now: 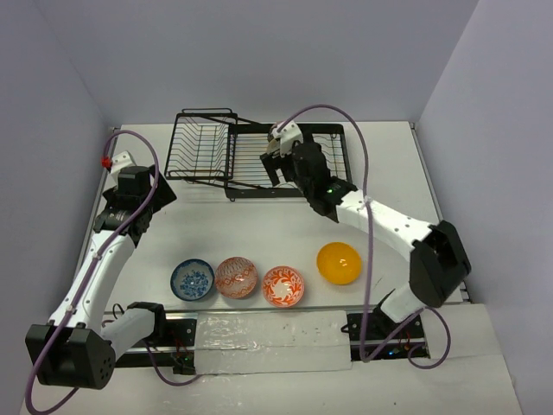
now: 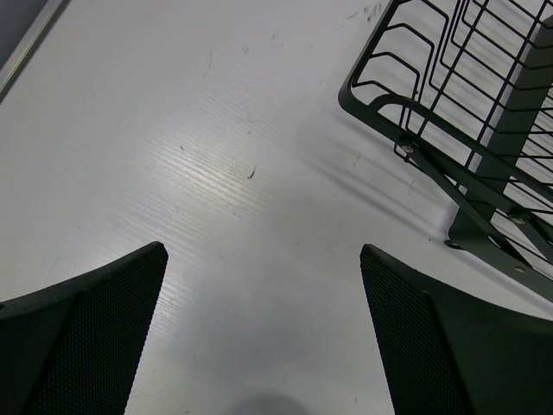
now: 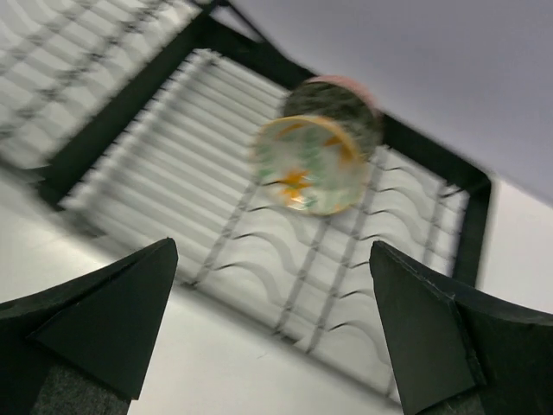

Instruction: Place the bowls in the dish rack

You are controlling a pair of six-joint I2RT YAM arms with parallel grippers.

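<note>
The black wire dish rack (image 1: 203, 147) stands at the back of the table. In the right wrist view a white bowl with green-orange leaves (image 3: 311, 166) stands on edge between the dividers of the dish rack (image 3: 130, 102), with a grey-black bowl (image 3: 346, 105) just behind it. My right gripper (image 3: 272, 290) is open and empty, pulled back from them over the rack's near edge (image 1: 275, 166). On the table in front lie a blue bowl (image 1: 192, 279), a pink-red bowl (image 1: 236, 277), an orange-red floral bowl (image 1: 283, 286) and a plain orange-yellow bowl (image 1: 338, 263). My left gripper (image 1: 130, 186) hangs open over bare table (image 2: 263, 259).
The rack's tilted basket end (image 2: 517, 104) lies just right of my left gripper. Grey walls close in the table at the back and both sides. The row of bowls sits near the front edge, between the two arm bases.
</note>
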